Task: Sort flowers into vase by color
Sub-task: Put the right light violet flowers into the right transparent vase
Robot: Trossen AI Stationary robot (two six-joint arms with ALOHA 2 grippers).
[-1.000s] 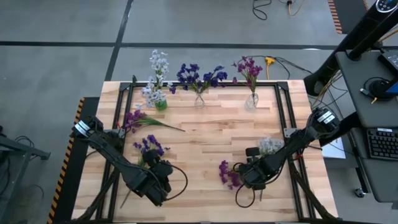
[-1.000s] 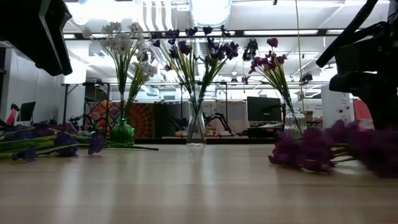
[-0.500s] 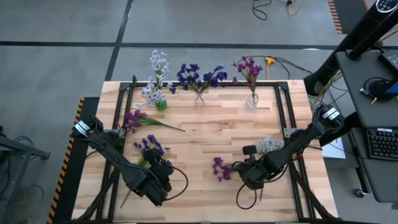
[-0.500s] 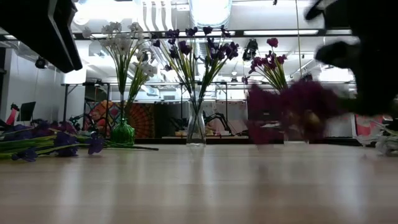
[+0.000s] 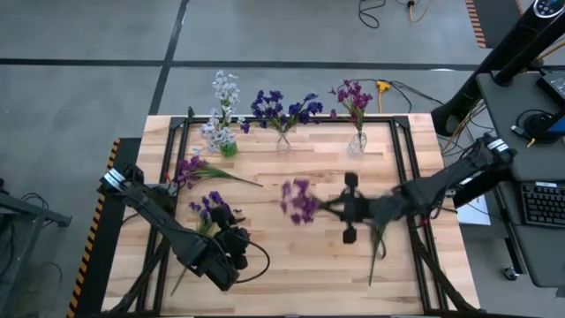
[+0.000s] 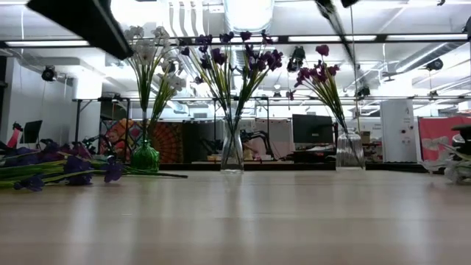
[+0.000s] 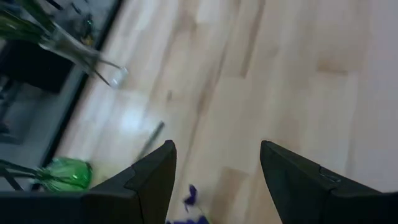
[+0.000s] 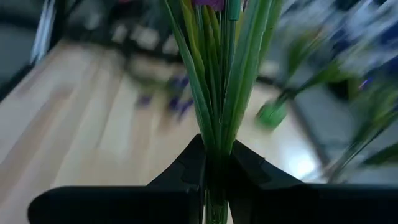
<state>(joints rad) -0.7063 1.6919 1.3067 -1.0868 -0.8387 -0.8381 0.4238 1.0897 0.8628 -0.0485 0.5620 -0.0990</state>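
Right gripper (image 5: pixel 346 208) is mid-table, jaws clamped on the stems of a magenta sprig bunch (image 5: pixel 300 201); the right wrist view shows the green stems (image 8: pixel 224 81) pinched tight between the fingers. The bunch's long axis runs roughly level: blossoms lead toward the table's left side, stem tails trail back along the arm. The key relation is that the magenta vase (image 5: pixel 357 143) sits at the far edge, just beyond the gripper and slightly to its right, so my guess is the bunch has to swing upright, stems down, before it can go in. The right arm is the nearer one. Left gripper (image 5: pixel 231 250) waits near the front-left, fingers (image 7: pixel 152 177) spread, with dark blue sprigs (image 5: pixel 212 210) lying just beyond it. More magenta sprigs (image 5: pixel 196 167) lie farther left. The blue vase (image 5: pixel 283 141) and green vase (image 5: pixel 228 148) stand along the back edge.
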